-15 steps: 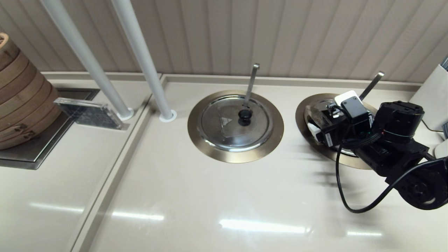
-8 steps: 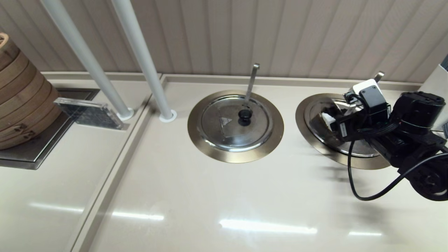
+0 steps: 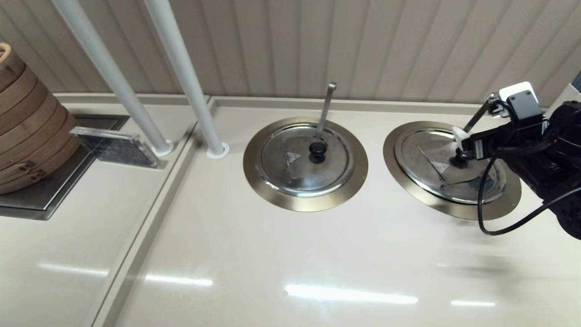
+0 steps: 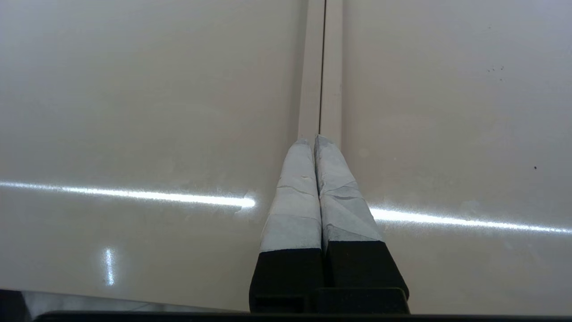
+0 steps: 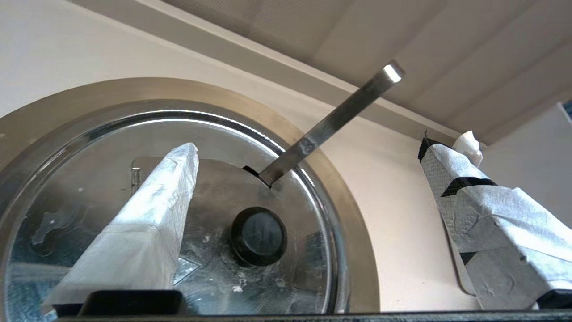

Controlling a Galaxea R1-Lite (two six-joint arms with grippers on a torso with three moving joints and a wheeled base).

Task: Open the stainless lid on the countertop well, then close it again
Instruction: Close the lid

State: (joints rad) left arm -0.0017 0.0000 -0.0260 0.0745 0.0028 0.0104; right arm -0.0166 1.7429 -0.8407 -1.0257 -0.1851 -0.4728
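The stainless lid [image 3: 431, 159] lies flat and closed on the countertop well, whose bronze-grey rim ring [image 3: 401, 184] shows all round it. The black knob [image 5: 259, 236] and creased wedge flap [image 3: 454, 170] face up. A ladle handle [image 5: 330, 120] sticks out through the lid's notch. My right gripper [image 3: 463, 145] hovers just above the knob, open, with the taped fingers [image 5: 147, 214] standing wide apart and holding nothing. My left gripper [image 4: 315, 139] is out of the head view, shut and empty above a seam in the counter.
A like lid with a triangle sticker [image 3: 295, 163] covers the middle well, with its own ladle handle [image 3: 327, 104]. Bamboo steamers [image 3: 27, 122] stand at far left, two white posts [image 3: 181, 68] rise behind, and a white container [image 3: 565, 122] is at far right.
My right arm has drawn back to the right and up, from over the lid's left side to above its knob. Most of the lid's top has come into view.
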